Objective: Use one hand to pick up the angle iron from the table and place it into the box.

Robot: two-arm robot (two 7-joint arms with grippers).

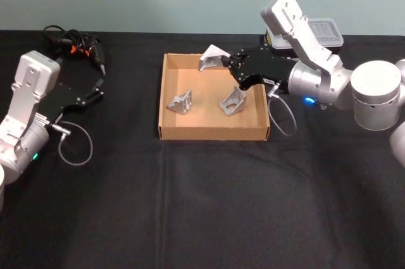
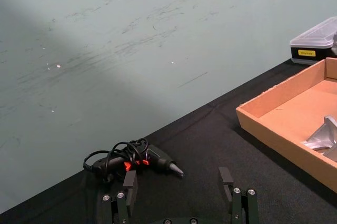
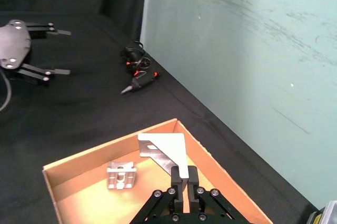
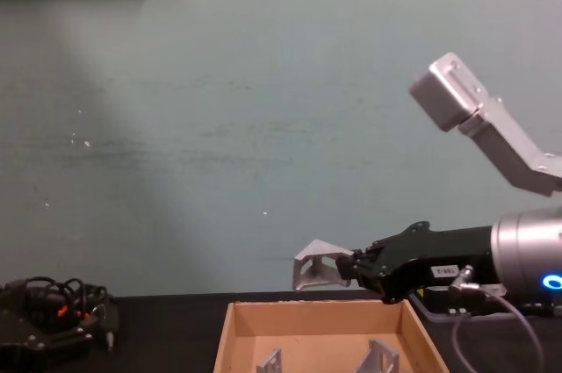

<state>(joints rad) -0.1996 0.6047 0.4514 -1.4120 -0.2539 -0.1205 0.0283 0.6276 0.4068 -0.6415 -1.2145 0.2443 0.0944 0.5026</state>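
your right gripper [image 1: 226, 61] hangs over the far edge of the box [image 1: 168, 95], its fingers pinched together on one flange of the angle iron [image 1: 212, 57], which rides in the air above the back wall rather than on the table [image 1: 202, 206]. from the chest view the bracket [image 4: 318, 273] sits clear above the cardboard rim [image 4: 230, 325], so the carry looks nearly done and the release is what remains. to finish it well, bring the part forward past the back wall, over bare cardboard floor, and lower before you let go; two other brackets [image 1: 180, 102] and [image 1: 233, 101] already lie inside, and dropping onto either could bounce the piece out. the right wrist view shows the grip taken at one corner of the plate [image 3: 164, 151], so expect it to swing as the fingers part. your left gripper [image 1: 96, 89] rests idle at the left side of the table, fingers spread apart with nothing between them. the surface is a matte black cloth, wrinkled in front of the box. a corded black tool [image 1: 74, 44] lies at the far left by the pale green, scuffed wall; a black case with a clear lid [image 1: 323, 31] sits at the far right behind the working arm.
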